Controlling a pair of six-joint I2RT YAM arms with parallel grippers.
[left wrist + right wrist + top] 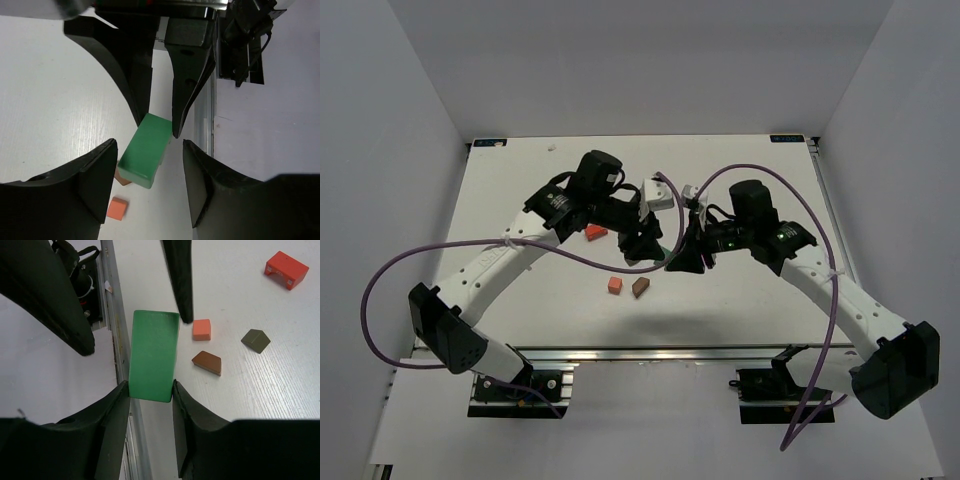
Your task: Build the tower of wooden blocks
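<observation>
Right gripper [150,385] is clamped on the green slab [152,355], one finger pressed flat against each long side near its end. The slab is up off the worktop [520,180], roughly over the middle of it, and hangs tilted in the left wrist view.

Left gripper [148,145] sits nose to nose with the right one. Its jaws are apart, one on either side of the slab's free end, and there's a sliver of daylight showing on both sides, so it isn't pinching anything.

The rest of the wood blocks are just lying loose on the worktop. The orange cube [202,329] and a brown piece [207,362] sit just beside each other, not touching, between the grippers and the near edge. A darker brown wedge [256,340] is near those two, a bit further in from the edge. The red notched piece [286,270] is well apart from that little cluster, left of centre and further back, close under the left arm. Nothing is stacked on anything.
</observation>
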